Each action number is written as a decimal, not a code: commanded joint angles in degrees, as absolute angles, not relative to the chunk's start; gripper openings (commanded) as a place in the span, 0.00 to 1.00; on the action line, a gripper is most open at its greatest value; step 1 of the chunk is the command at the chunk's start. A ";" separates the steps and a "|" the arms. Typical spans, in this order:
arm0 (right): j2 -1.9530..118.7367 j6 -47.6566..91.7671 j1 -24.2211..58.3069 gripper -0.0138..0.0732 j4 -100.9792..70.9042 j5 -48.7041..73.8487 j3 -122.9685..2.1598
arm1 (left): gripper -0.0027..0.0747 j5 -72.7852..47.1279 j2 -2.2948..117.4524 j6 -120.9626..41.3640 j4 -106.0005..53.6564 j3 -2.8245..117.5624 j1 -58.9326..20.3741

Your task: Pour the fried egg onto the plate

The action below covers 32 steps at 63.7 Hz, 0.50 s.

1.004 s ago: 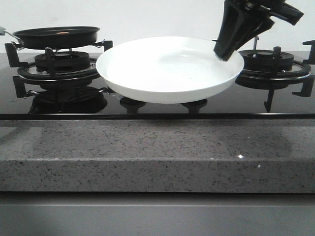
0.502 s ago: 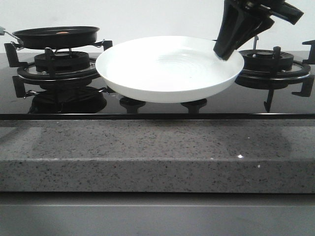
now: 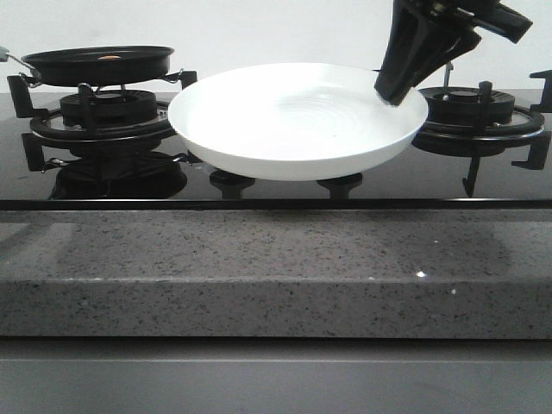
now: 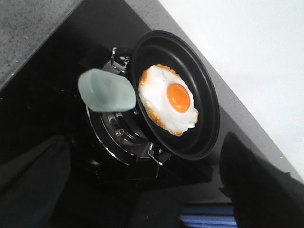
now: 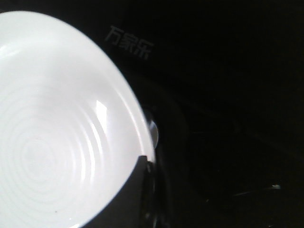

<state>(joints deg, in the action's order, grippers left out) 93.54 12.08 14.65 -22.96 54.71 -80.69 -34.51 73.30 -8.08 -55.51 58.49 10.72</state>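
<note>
While the right pincer grips the far right rim of the round, glossy white plate, the plate is held raised above the black glass hob, between the two burners. The flat cream-white fried egg with its orange yolk lies inside the round black frying pan, which rests on the left burner grate. The left pincer hovers near the pan, its jaws spread wide and holding nothing. A speckled grey stone bench fronts the hob.
</note>
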 commanded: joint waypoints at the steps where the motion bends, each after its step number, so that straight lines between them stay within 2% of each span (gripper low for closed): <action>1: 90.63 12.69 14.69 0.09 -24.84 52.99 -81.99 | 0.83 -39.61 76.53 -15.70 -67.23 62.44 14.13; 11: 90.63 12.69 14.69 0.09 -24.84 52.99 -81.99 | 0.83 -46.19 84.36 -20.44 -72.54 65.79 15.73; 32: 90.63 12.69 14.69 0.09 -24.84 53.05 -81.99 | 0.83 -47.37 92.12 -22.26 -72.74 70.56 15.59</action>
